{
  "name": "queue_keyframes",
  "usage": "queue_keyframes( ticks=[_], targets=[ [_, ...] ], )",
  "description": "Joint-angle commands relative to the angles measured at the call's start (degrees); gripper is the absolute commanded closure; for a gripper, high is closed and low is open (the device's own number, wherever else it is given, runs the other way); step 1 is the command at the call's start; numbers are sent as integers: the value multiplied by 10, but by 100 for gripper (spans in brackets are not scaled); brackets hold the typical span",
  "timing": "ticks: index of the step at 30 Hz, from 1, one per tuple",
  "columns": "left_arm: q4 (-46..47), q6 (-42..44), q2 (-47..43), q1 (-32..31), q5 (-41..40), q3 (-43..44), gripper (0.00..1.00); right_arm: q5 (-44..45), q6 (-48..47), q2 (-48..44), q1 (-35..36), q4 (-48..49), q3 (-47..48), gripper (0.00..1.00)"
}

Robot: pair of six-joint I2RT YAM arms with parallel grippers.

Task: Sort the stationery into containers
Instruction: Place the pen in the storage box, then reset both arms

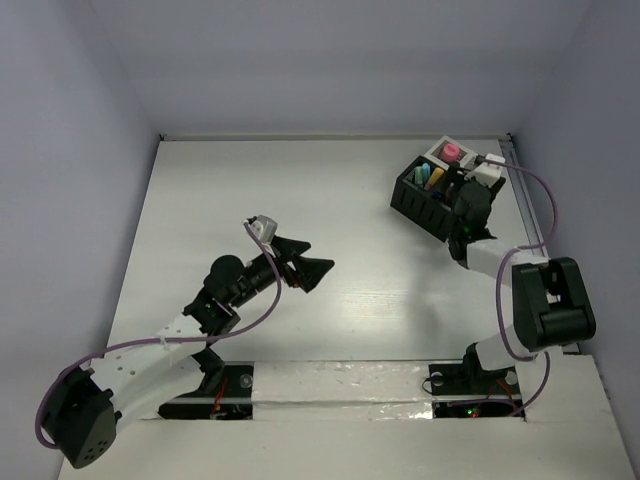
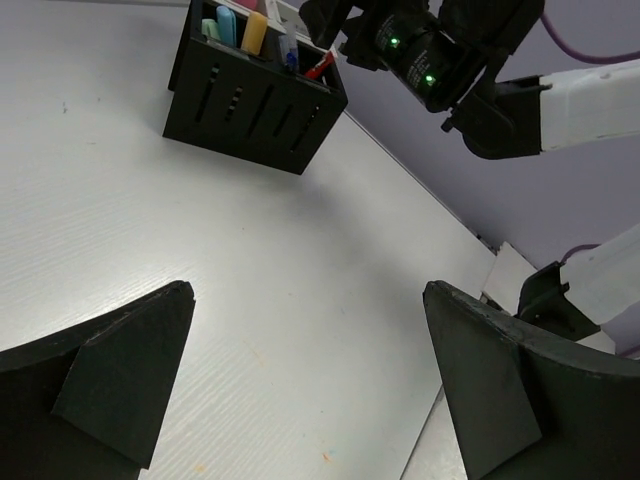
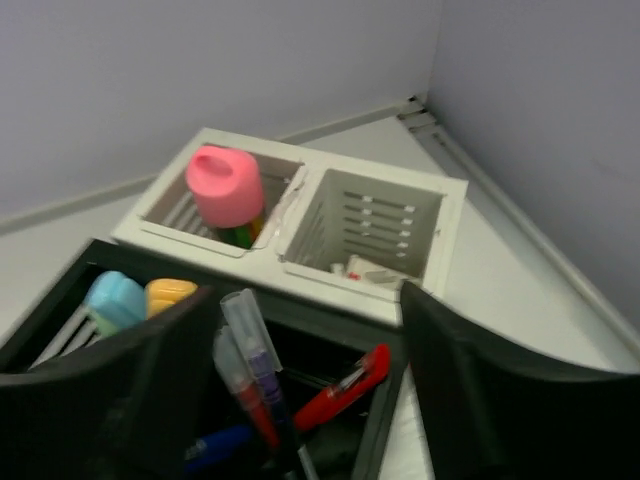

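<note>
Standing in the black organizer [image 1: 425,205]: red pen [image 3: 345,385] and blue pen [image 3: 262,360], leaning loose in the near compartment; teal marker [image 3: 115,300] and orange marker [image 3: 170,293] next door.
White section [image 3: 440,190]: pink-capped bottle [image 3: 225,185] upright in its left cell.
My right gripper [image 3: 305,310]: directly above the pen compartment, jaws parted, gripping nothing; placed so pens fall inside, I judge.
My left gripper [image 2: 308,295]: spread wide, empty, hovering over the table [image 1: 350,200] well apart, out of the way.
</note>
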Motion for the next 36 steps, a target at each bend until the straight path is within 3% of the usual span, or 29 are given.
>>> queue_keyframes(
  ticks=[1, 3, 7, 11, 19, 24, 28, 32, 36],
  targets=[
    [25, 0, -6, -2, -11, 2, 1, -34, 28, -58, 6, 39, 2, 16],
    [22, -6, -10, -2, -17, 5, 1, -55, 46, -91, 6, -5, 21, 0],
    [2, -22, -31, -2, -34, 17, 1, -81, 98, -161, 6, -100, 59, 0],
    [-18, -54, -60, -2, -45, 30, 1, -130, 180, -251, 6, -272, 92, 3],
    [-171, -37, -146, -2, -90, 153, 1, -398, 304, -504, 6, -408, 67, 0],
    [-239, -5, -201, -2, -140, 235, 1, -393, 303, -659, 6, -496, 89, 0],
    [-283, 23, -234, -2, -206, 255, 1, -365, 285, -708, 6, -550, 106, 0],
    [-311, 33, -240, -2, -226, 257, 1, -359, 281, -717, 6, -570, 90, 0],
    [-316, 44, -234, -2, -197, 256, 1, -365, 280, -695, 6, -572, 87, 0]
  ],
)
